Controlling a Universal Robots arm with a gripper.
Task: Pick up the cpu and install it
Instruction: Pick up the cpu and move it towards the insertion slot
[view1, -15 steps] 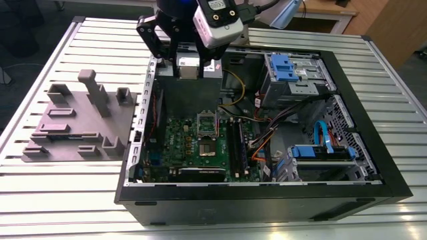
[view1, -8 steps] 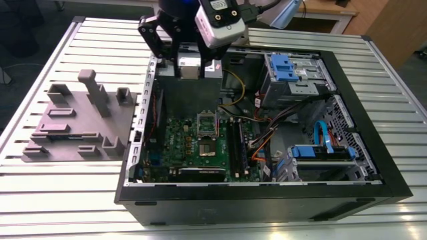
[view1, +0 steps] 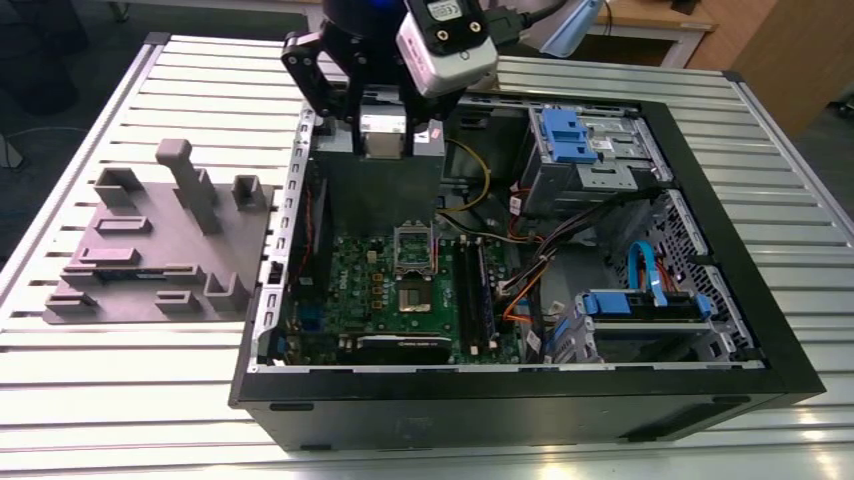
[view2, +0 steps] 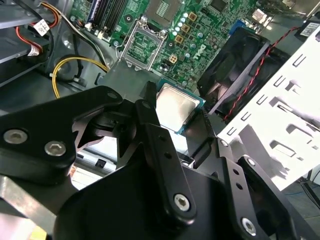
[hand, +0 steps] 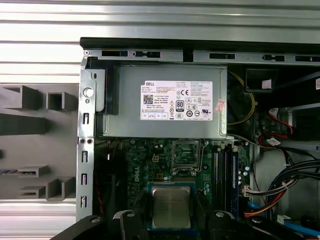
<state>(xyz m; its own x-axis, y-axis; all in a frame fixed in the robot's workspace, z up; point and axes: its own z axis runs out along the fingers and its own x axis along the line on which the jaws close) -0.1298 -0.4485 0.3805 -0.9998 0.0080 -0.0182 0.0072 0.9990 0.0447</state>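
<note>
Cpu (view2: 176, 106) clamped edge-to-edge btwn jaws of gripper (hand: 171, 215), silver top visible in both wrist views. Held in air over open pc case (view1: 534, 410), above psu (hand: 170, 100) end, per exterior view. Green mobo (view1: 387, 290) w/ socket (hand: 186, 156) below, well apart from cpu. Yellow cable (view2: 75, 65) near psu. Grey fixture (view1: 147, 250) on slatted table (view1: 120, 400), exterior view's left, beside case.
</note>
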